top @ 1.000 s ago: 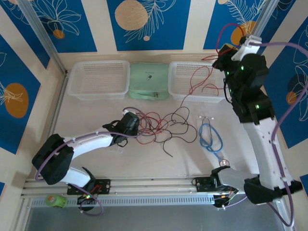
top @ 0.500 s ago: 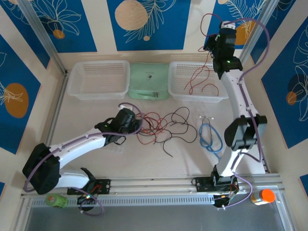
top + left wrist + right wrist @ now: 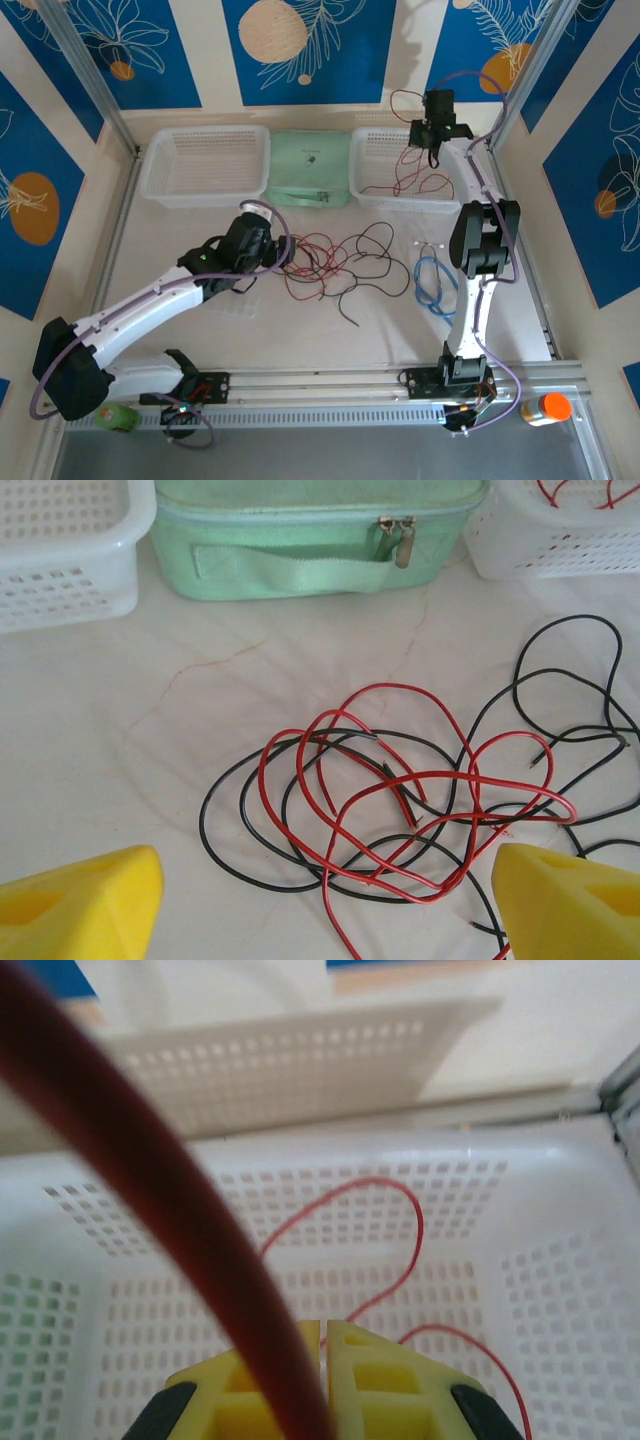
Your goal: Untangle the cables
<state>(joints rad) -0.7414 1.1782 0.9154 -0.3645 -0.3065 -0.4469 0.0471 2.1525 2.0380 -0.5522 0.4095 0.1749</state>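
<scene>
Left gripper [image 3: 325, 865] hangs spread wide above tangled thin red and black wires [image 3: 400, 802], centre frame. Right gripper [image 3: 323, 1335] pinches a red strand [image 3: 150, 1160] over a white perforated plastic basket [image 3: 560, 1290].

Top external: high, near side, whole table [image 3: 385, 335]. Left wrist: low, close, facing far, shares cables [image 3: 400, 820]. Right wrist: close, inside right basket [image 3: 560, 1290].

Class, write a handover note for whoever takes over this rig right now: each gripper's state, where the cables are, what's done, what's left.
Left gripper: jaws open, above the tangle, holding nothing.
Right gripper: shut on a red cable over the right basket.
Cables: the red-and-black tangle lies on the table; the red cable hangs into the basket.
Done: one red cable at the basket.
Left: separate the tangle.
</scene>
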